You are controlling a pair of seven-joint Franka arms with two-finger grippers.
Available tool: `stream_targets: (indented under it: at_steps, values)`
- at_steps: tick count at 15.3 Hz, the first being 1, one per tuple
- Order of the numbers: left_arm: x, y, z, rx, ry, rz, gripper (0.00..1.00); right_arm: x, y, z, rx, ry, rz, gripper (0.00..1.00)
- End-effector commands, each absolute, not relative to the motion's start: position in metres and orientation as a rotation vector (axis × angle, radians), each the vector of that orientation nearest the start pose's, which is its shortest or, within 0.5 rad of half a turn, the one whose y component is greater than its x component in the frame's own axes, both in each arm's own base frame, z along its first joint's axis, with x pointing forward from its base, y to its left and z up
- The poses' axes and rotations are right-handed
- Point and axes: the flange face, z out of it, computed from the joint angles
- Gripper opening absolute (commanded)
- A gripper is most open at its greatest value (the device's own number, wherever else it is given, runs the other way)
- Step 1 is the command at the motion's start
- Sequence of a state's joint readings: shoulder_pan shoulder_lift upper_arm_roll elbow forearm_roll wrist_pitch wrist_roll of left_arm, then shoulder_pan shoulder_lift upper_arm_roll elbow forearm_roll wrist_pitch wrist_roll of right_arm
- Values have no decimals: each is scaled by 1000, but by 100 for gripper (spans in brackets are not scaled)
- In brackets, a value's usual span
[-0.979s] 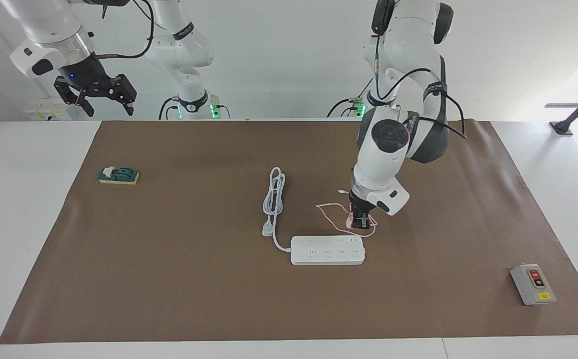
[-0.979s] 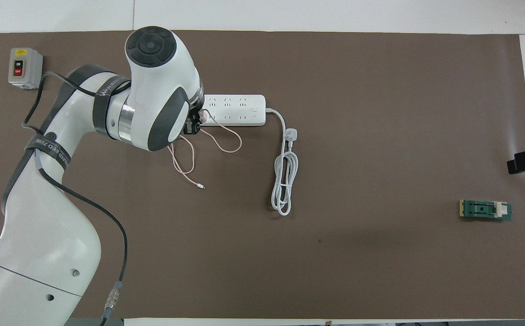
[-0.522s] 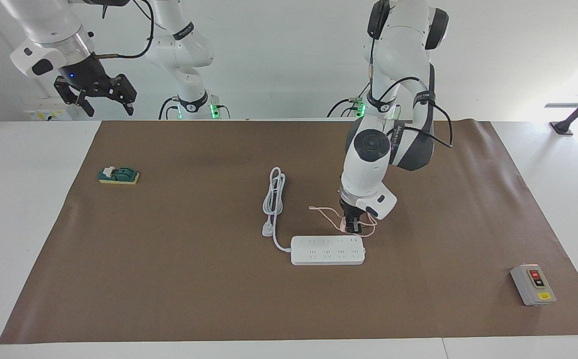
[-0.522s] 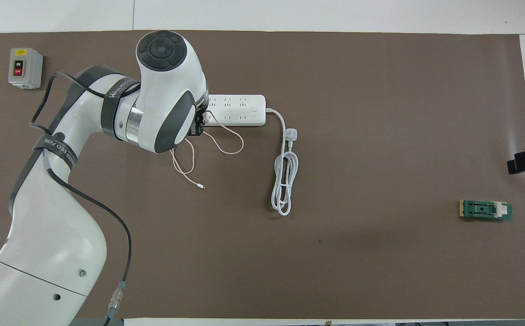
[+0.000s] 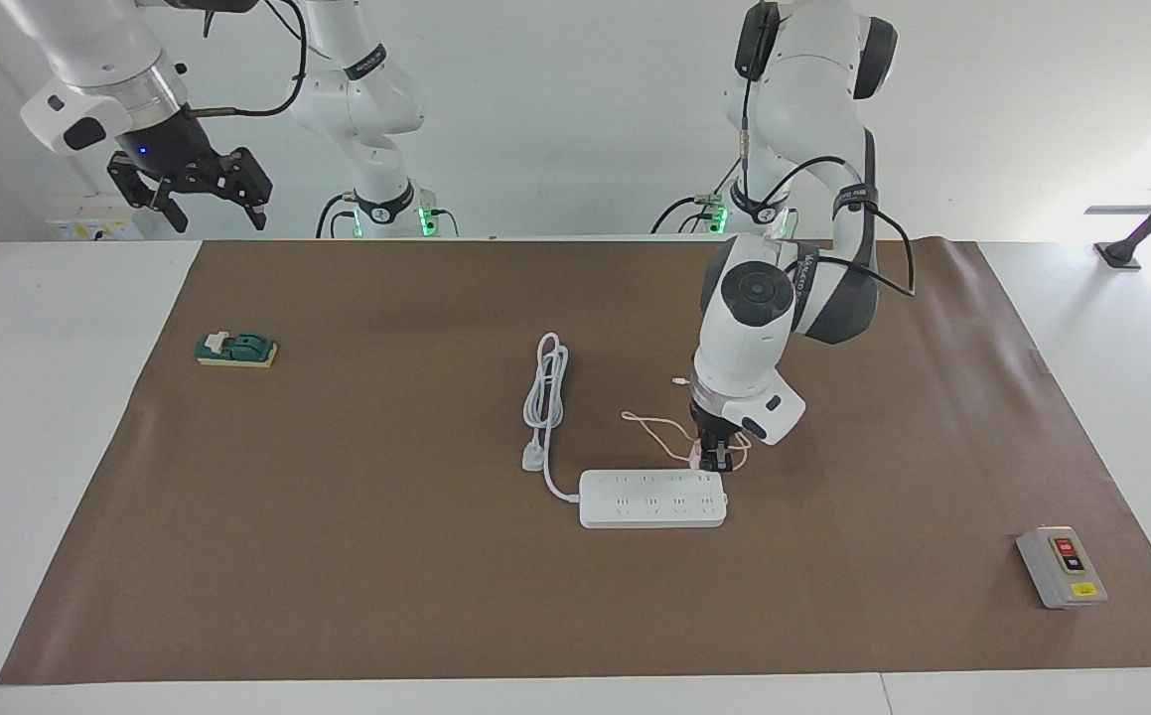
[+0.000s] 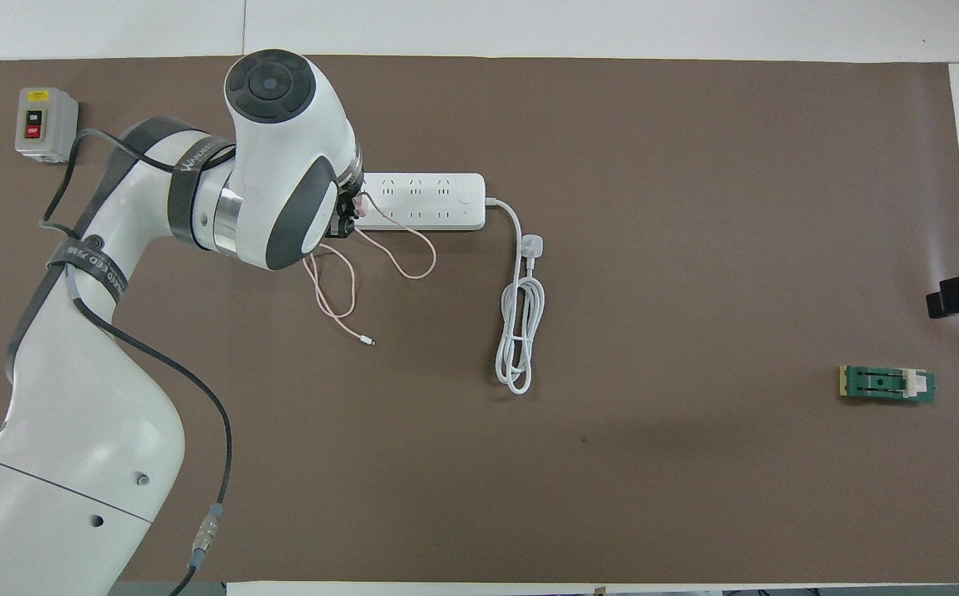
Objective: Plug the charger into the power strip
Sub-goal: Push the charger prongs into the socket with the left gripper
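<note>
The left gripper (image 5: 717,459) holds the charger (image 5: 698,457) tight, just above the strip's (image 5: 652,499) end. The right gripper (image 5: 206,199) waits wide open, up high.

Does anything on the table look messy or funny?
A little. The charger's thin pink cable lies in loose, tangled loops beside the power strip, and the strip's own plug lies unplugged on the mat. Nothing looks broken or spilled.

1. Left claw (image 6: 345,222): clamped on pink charger (image 6: 357,212), at the power strip (image 6: 438,201) end.
2. Pink cable (image 6: 400,263): looped nearer the robots.
3. Grey switch box (image 6: 45,124); green part (image 6: 888,385).
</note>
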State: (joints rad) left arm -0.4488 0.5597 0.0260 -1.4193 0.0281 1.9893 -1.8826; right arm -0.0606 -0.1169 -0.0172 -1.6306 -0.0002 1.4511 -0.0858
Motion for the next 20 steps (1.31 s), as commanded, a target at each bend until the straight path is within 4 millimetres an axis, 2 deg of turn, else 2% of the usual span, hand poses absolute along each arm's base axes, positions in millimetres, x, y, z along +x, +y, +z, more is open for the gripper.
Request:
stream_targets:
  at_steps: [1, 18, 20]
  values:
    - [654, -294, 365, -2383, -2047, -90, 0, 500, -44, 649, -3152, -12, 94, 100]
    - [653, -295, 348, -2401, -1995, -70, 0, 500, -44, 648, -3151, -12, 96, 100]
    - [652, -297, 337, -2393, -1984, -63, 0, 500, -44, 648, -3151, -12, 96, 100]
